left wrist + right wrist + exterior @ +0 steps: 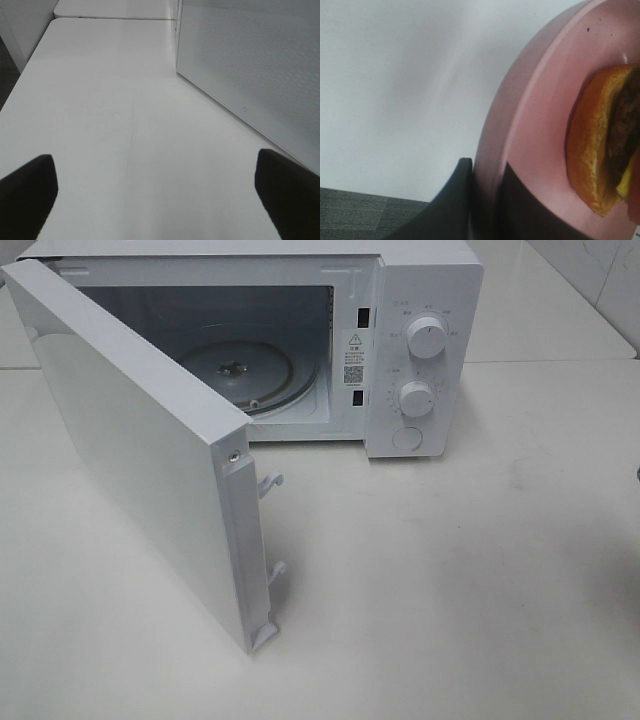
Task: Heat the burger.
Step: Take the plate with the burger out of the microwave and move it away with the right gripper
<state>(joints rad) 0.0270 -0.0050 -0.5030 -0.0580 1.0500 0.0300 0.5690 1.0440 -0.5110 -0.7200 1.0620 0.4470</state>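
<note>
The right gripper [487,200] pinches the pink plate's [530,130] rim, the burger [600,150] at the right wrist frame's right edge. Tilted, seemingly, it could slide off. The left gripper [155,190] gapes empty beside the microwave door [250,65].

The high exterior camera looks steeply down at the white table [480,590] and into the microwave [420,350], whose door [130,460] stands swung wide. The left wrist camera sits low behind the left claw [160,192], facing along the table past that same door [255,65], the part both views share. The right wrist camera looks from very close behind the right claw [487,200] at the pink plate [530,140] rim and burger [600,150].
</note>
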